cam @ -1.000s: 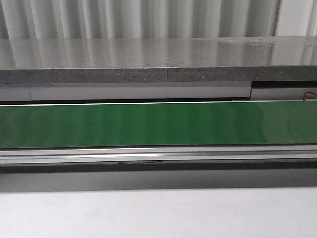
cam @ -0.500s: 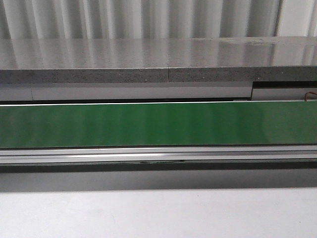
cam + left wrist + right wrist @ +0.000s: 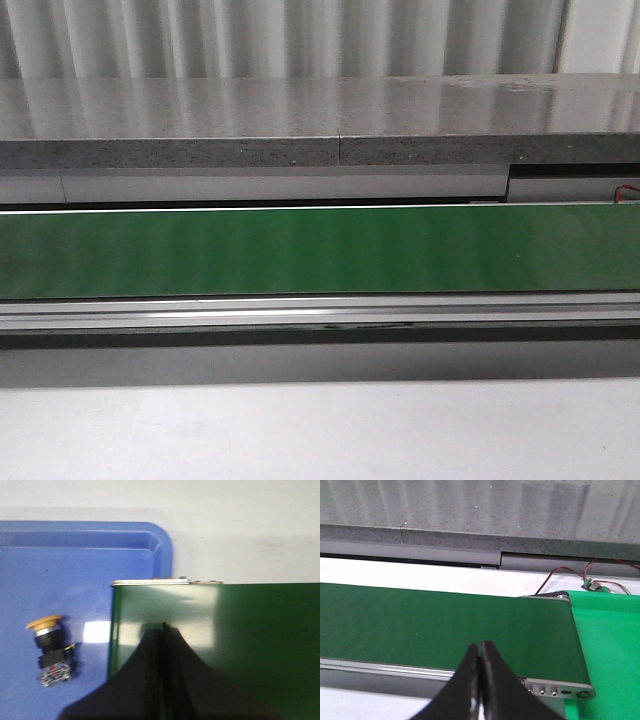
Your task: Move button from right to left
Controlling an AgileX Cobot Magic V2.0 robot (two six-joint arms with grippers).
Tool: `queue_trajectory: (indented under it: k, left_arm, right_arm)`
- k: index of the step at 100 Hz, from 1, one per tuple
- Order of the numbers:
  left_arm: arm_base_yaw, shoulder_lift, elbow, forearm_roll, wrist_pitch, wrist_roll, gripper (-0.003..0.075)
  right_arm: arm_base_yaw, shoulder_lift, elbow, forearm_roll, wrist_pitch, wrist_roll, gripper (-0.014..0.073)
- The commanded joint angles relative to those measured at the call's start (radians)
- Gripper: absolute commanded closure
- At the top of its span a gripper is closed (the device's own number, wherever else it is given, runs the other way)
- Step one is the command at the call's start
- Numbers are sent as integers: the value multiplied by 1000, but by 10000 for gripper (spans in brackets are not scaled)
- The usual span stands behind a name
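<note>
The button [image 3: 49,650] lies on its side in a blue tray [image 3: 75,570] in the left wrist view; it has a yellow cap, a black collar and a boxy contact block. My left gripper [image 3: 163,628] is shut and empty, above the end of the green conveyor belt [image 3: 225,630], beside the tray and apart from the button. My right gripper [image 3: 480,647] is shut and empty, above the near edge of the belt [image 3: 445,625] close to its other end. Neither gripper nor the button shows in the front view.
The green belt [image 3: 320,250] runs across the front view, with a metal rail [image 3: 320,312] before it and a grey stone ledge [image 3: 320,135] behind. A bright green surface [image 3: 610,645] adjoins the belt's end, with red wires and a small circuit board [image 3: 592,584] behind.
Nothing has visibly moved in the front view; only a small dark reflection on the metal rail has shifted to the right.
</note>
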Motion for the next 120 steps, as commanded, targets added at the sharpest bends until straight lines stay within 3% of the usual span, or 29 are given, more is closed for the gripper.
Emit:
queue_trajectory:
  k: [1, 44, 120]
  left_arm:
    - [-64, -100, 38, -22, -111, -32, 740]
    - [-316, -385, 299, -84, -338, -47, 740]
    - [-332, -1066, 750, -122, -592, -47, 740]
  right_arm:
    - [2, 8, -25, 7, -79, -10, 661]
    - [2, 8, -25, 7, -81, -10, 661]
    - [2, 8, -25, 7, -81, -10, 661]
